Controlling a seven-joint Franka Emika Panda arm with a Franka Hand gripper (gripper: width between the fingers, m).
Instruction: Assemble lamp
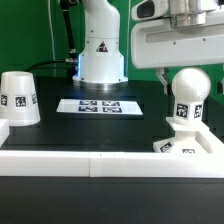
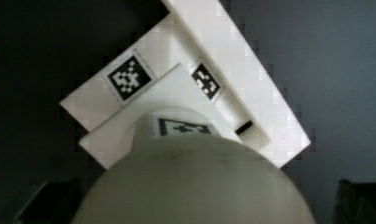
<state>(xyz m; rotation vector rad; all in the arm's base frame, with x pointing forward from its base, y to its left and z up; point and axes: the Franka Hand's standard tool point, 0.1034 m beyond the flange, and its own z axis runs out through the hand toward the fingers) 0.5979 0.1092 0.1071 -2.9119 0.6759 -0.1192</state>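
The white bulb (image 1: 187, 97) stands upright by its stem on the flat square base (image 1: 186, 149) at the exterior view's right, against the front rail. My gripper (image 1: 188, 72) hangs just above the bulb's round head, open, a finger on either side of it and holding nothing. In the wrist view the bulb's head (image 2: 185, 175) fills the foreground, the tagged base (image 2: 176, 75) lies beyond it, and my gripper (image 2: 199, 206) straddles the head, with dark fingertips (image 2: 357, 200) clear of it. The cone shade (image 1: 19, 98) stands apart at the exterior view's left.
The marker board (image 1: 88, 105) lies flat mid-table. The robot pedestal (image 1: 100, 50) stands behind it. Long white rails (image 1: 90, 165) edge the front and left of the black table.
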